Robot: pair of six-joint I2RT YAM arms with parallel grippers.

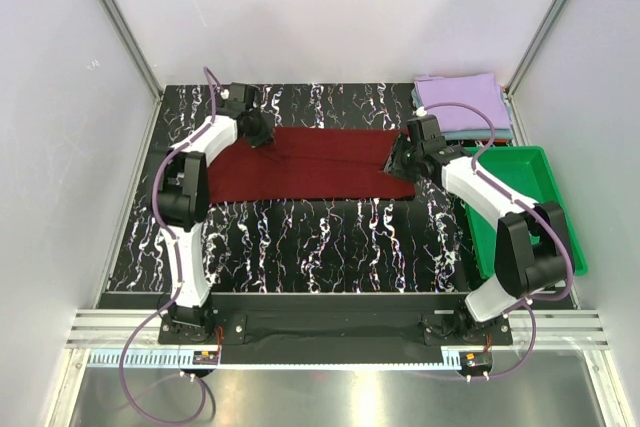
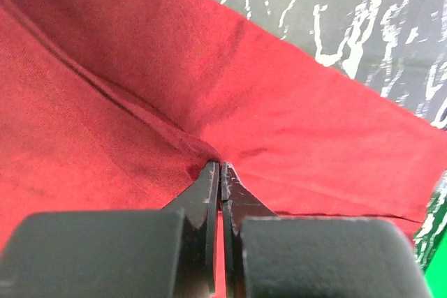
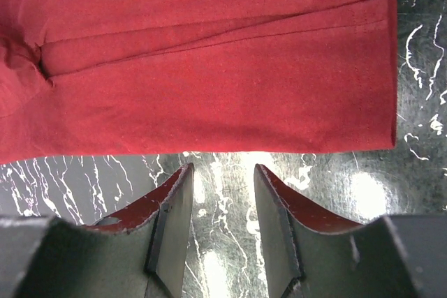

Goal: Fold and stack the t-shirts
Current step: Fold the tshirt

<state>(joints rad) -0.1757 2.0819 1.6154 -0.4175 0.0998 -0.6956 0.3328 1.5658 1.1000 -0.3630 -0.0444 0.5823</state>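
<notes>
The dark maroon t-shirt (image 1: 300,162) lies folded into a long strip across the back of the black marbled table. My left gripper (image 1: 262,135) is shut on a pinch of its cloth (image 2: 220,163) about a third of the way along the strip from its left edge. My right gripper (image 1: 397,165) is open and empty, by the strip's front edge, near its right end; the wrist view shows its fingers (image 3: 174,193) over bare table beside the shirt's edge (image 3: 209,102). A folded lavender t-shirt (image 1: 460,97) lies on a grey-blue one (image 1: 485,133) at the back right corner.
A green plastic tray (image 1: 530,207) stands at the right edge of the table, under my right arm. Grey walls with metal posts close in the sides and back. The marbled table (image 1: 330,247) runs in front of the shirt.
</notes>
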